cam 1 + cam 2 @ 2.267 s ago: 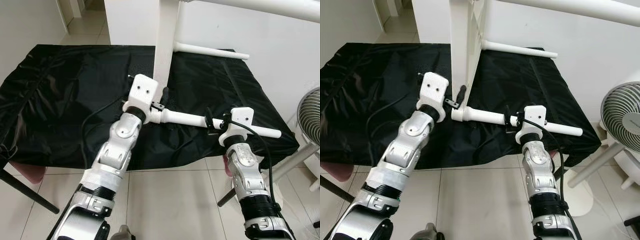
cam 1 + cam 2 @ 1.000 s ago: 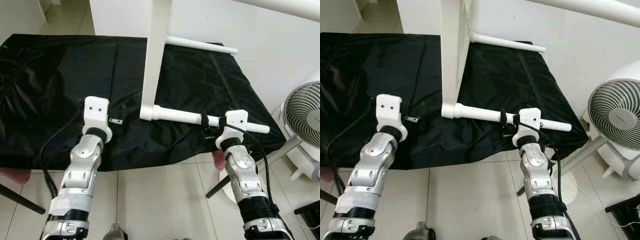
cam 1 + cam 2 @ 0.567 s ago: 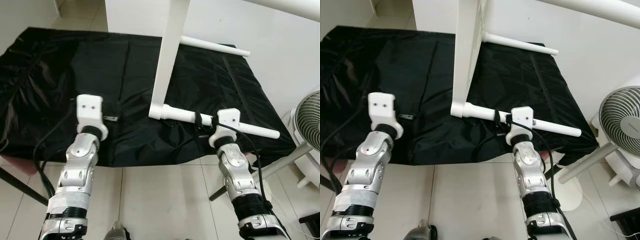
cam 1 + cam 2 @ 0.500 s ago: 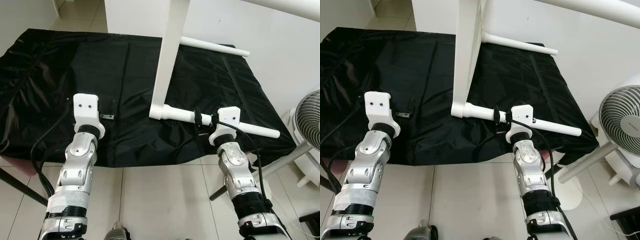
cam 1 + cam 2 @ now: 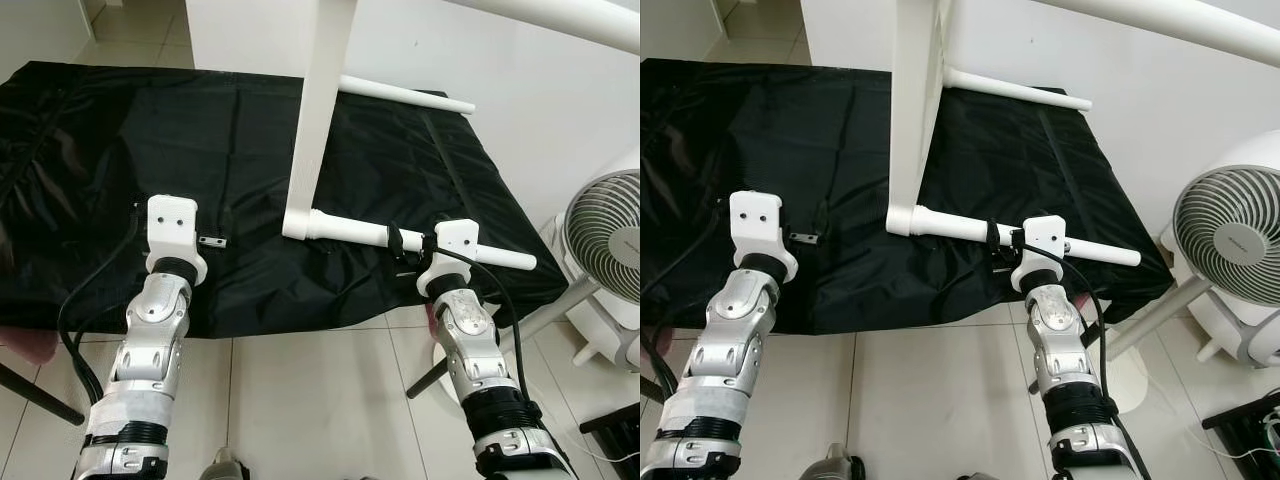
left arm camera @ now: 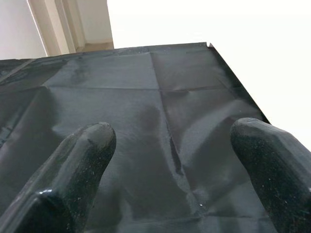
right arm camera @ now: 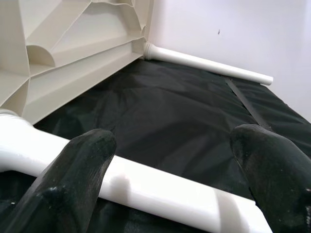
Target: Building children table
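Ahead of your right hand [image 7: 170,165], its two black fingers [image 7: 73,170] stand wide apart with nothing clamped between them; one white table leg [image 5: 420,240] lies crosswise just under the fingers, close but apart as far as you can tell. You can count three such legs: this one near the right hand, a second leg [image 5: 405,94] lying farther off on the far side of the black-draped counter [image 5: 120,150], and a third sticking out high above it. All three are joined to one white tabletop [image 5: 318,100] standing on its edge, just past the near leg's end to the left of your right hand; its ribbed underside [image 7: 73,43] faces that hand. Your left hand [image 6: 170,165] is also spread wide, holding nothing, hovering over bare black cloth, well apart from the tabletop. One white fan [image 5: 605,240] stands on the floor to the right of your right hand.
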`<state>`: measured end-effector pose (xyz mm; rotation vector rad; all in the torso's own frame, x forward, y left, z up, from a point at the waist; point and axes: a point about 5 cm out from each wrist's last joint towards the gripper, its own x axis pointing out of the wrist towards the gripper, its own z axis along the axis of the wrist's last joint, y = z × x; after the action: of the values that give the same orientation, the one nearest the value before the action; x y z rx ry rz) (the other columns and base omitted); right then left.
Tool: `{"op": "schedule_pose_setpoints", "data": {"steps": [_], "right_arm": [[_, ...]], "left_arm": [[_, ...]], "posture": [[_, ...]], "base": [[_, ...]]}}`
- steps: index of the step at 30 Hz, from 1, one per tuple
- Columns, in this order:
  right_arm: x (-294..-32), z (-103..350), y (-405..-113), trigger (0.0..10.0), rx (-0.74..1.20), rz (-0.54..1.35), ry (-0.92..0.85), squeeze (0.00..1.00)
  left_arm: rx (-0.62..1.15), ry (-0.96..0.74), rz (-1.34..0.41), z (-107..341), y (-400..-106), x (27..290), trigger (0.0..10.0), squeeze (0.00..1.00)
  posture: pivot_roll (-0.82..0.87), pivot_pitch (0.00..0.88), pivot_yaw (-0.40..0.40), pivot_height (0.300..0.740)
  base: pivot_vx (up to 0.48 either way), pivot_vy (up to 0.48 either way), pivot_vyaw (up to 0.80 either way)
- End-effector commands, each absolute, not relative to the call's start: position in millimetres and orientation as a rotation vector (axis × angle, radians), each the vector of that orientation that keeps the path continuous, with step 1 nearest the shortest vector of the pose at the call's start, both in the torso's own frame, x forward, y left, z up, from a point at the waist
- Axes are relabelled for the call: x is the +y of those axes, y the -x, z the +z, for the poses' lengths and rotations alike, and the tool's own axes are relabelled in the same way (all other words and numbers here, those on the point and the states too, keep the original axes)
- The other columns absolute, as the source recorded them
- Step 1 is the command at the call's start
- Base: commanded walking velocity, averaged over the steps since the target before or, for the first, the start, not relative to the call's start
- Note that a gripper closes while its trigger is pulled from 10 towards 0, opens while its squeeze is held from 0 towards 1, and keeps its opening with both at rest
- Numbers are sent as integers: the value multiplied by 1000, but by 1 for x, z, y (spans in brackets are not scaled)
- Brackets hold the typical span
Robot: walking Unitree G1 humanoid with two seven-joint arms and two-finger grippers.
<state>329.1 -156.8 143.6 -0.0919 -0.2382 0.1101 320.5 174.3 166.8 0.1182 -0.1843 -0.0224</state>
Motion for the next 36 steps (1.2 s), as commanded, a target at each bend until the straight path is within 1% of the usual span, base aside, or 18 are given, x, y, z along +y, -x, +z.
{"op": "schedule_pose_setpoints", "data": {"steps": [1,4,6,9,14,26,29,36], "right_arm": [[-162,137,-327,10000,-221,94,91,0],[-160,136,-327,10000,-217,105,85,0],[-158,135,-327,10000,-216,115,90,0],[-156,134,-326,10000,-215,120,92,0],[-156,133,-325,10000,-216,121,88,0],[-158,133,-326,10000,-219,126,97,0],[-161,134,-327,10000,-222,121,103,0],[-162,135,-327,10000,-223,115,105,0]], "left_arm": [[-177,-107,0,165,-318,172,10000,0],[-168,-89,-33,161,-317,166,10000,0],[-160,-105,-82,156,-313,158,10000,0],[-159,-123,-92,153,-309,154,10000,0],[-153,-101,-80,150,-306,152,10000,0],[-165,-159,-112,154,-309,147,10000,0],[-171,-203,-139,155,-310,141,10000,0],[-167,-206,-149,155,-311,137,10000,0]], "posture": [[113,71,-78,740],[112,67,-81,740],[113,59,-80,740],[116,55,-76,740],[116,45,-76,740],[116,30,-76,740],[115,31,-76,740],[112,36,-76,740]], "base": [[0,0,0],[0,0,0],[0,0,0],[0,0,0],[0,0,0],[0,0,0],[0,0,0],[0,0,0]]}}
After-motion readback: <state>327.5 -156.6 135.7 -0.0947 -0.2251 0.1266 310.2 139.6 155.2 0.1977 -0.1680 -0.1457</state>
